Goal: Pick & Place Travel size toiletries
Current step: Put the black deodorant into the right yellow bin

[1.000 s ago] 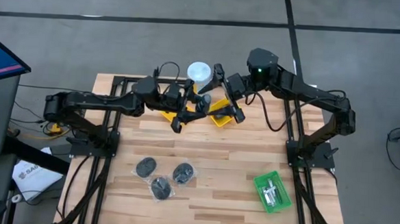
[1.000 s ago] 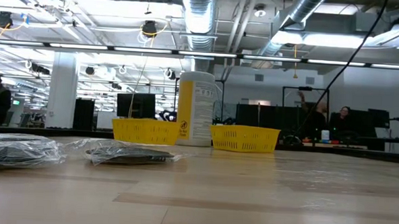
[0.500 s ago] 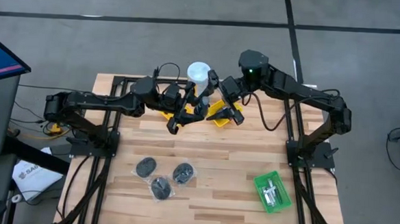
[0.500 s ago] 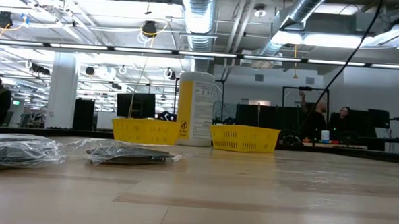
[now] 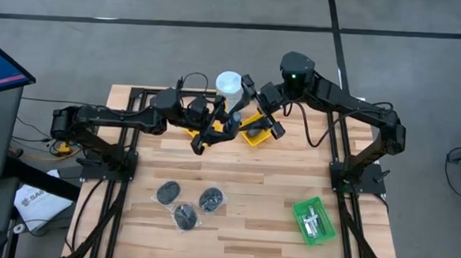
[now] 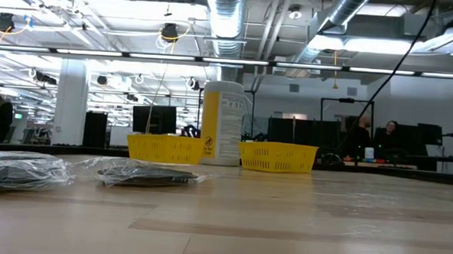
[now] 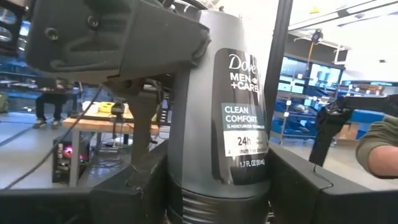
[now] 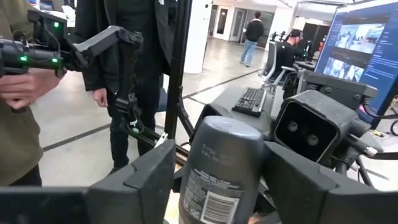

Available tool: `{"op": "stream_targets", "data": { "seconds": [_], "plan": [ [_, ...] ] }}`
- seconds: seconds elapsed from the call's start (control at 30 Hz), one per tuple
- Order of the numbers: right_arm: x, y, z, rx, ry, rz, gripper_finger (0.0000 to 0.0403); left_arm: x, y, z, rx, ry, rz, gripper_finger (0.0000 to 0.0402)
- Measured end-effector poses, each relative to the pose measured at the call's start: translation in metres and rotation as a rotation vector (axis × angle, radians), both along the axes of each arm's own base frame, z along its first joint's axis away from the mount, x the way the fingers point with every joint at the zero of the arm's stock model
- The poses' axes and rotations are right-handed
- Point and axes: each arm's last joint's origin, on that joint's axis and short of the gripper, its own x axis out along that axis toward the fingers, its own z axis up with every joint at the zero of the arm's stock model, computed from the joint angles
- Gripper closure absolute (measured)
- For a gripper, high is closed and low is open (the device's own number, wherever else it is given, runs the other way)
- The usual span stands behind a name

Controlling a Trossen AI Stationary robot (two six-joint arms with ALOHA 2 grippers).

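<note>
A dark grey deodorant stick (image 5: 233,121) is up in the air over the yellow trays, between both grippers. My left gripper (image 5: 219,127) reaches it from the table's left, and my right gripper (image 5: 254,108) from the far right. The left is shut on it, and the right is still closing around it. The left wrist view shows the stick (image 7: 242,112) with its white lettering, the right wrist view shows the stick (image 8: 217,168) with a barcode. Three wrapped dark discs (image 5: 185,203) lie flat on the near left of the table. The low view shows two of these discs (image 6: 144,175) and neither gripper. My left gripper pinches the deodorant stick near its ribbed end (image 7: 205,202), one finger (image 7: 127,193) on either side. The stick runs away from the fingers along their length and is lifted clear of the table. My right gripper has the stick's labelled body (image 8: 205,199) between its two fingers (image 8: 140,180). The rounded end (image 8: 227,127) points away from them. The stick is clear of the table.
Two square yellow trays (image 5: 255,134) (image 5: 189,127) and a tall white-capped yellow canister (image 5: 229,84) stand at the far middle, under and behind the grippers. A green tray (image 5: 314,220) with small silver pieces sits near right. People stand in the room beyond.
My right arm has swung a little toward the table's left and then eased back, its gripper staying at the stick. My left gripper has hardly moved. The discs and trays lie as before.
</note>
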Motion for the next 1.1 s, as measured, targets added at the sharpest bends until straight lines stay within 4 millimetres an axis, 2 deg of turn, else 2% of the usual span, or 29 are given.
{"op": "stream_targets", "data": {
  "seconds": [0.3, 0.6, 0.7, 0.8, 0.9, 1.0, 1.1],
  "plan": [
    [-0.001, -0.003, -0.001, 0.002, -0.002, 0.065, 0.0286, 0.003, -0.004, -0.003, -0.041, 0.027, -0.064, 0.0198],
    [0.0, -0.006, -0.002, 0.018, 0.006, 0.064, 0.0321, 0.003, -0.003, -0.004, -0.041, 0.026, -0.061, 0.0198],
    [-0.004, -0.013, 0.0, 0.077, 0.041, 0.035, 0.0321, 0.002, -0.002, -0.003, -0.03, 0.017, -0.033, 0.0198],
    [-0.025, -0.027, 0.007, 0.128, 0.097, -0.028, 0.0306, 0.003, 0.002, -0.004, 0.01, 0.006, 0.043, 0.0198],
    [-0.067, -0.029, 0.026, 0.131, 0.101, -0.092, 0.0295, 0.006, 0.009, -0.008, 0.039, 0.029, 0.127, 0.0197],
    [-0.108, -0.023, 0.046, 0.112, 0.064, -0.18, 0.0294, 0.018, 0.017, -0.027, 0.031, 0.112, 0.17, 0.0197],
    [-0.136, -0.013, 0.06, 0.087, 0.012, -0.262, 0.0299, 0.034, 0.023, -0.052, 0.022, 0.188, 0.179, 0.0197]
  ]
}}
